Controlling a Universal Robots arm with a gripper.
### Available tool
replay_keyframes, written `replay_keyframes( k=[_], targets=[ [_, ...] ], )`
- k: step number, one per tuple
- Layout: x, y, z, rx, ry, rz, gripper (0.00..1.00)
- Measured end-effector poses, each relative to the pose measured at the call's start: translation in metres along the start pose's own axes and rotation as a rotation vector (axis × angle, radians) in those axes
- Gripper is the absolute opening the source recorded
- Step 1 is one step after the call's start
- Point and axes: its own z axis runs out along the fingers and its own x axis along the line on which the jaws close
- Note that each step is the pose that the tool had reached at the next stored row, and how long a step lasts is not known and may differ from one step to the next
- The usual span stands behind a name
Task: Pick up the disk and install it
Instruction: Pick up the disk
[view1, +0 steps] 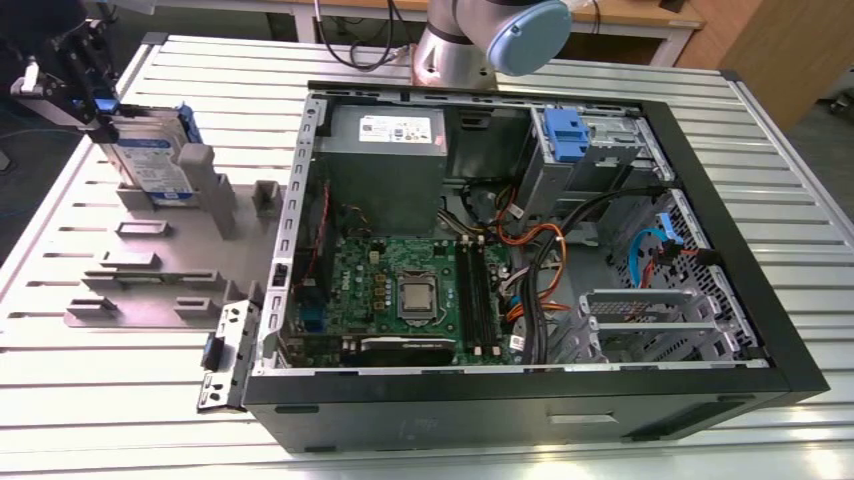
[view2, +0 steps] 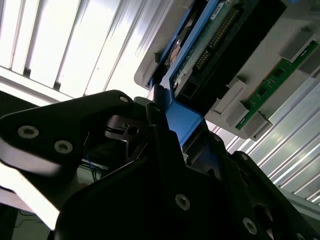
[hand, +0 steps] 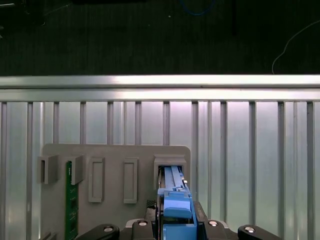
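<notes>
One disk stands on edge in a grey holder near the counter's edge, blue tab uppermost for easy reach, and the hand is closed on that tab.

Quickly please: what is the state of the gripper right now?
The gripper: closed on the blue end tab of the disk, which stands upright in the grey holder.

An open black metal computer case lies on the ribbed aluminium table; a green motherboard shows inside. A grey slotted fixture lies beside it.
</notes>
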Motion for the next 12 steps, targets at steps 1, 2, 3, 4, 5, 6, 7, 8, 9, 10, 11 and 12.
replay_keyframes(
  k=[1,2,3,4,5,6,7,8,9,10,11,12],
  targets=[
    [0.0,0.0,0.0,0.0002,0.0,-0.003,0.36],
    [0.0,0.0,0.0,0.0002,0.0,-0.004,0.36],
    [0.0,0.0,0.0,0.0001,0.0,-0.004,0.36],
    [0.0,0.0,0.0,0.0002,0.0,-0.004,0.36],
    [0.0,0.0,0.0,0.0002,0.0,-0.004,0.36],
    [0.0,0.0,0.0,0.0001,0.0,-0.004,0.36],
    [0.0,0.0,0.0,0.0001,0.0,-0.004,0.36],
    [0.0,0.0,0.0,0.0001,0.0,-0.002,0.36],
    [0.0,0.0,0.0,-0.0001,0.0,0.002,0.36],
    [0.0,0.0,0.0,-0.0001,0.0001,0.006,0.36],
    [0.0,0.0,0.0,-0.0002,0.0001,0.008,0.36],
    [0.0,0.0,0.0,-0.0002,0.0001,0.008,0.36]
  ],
)
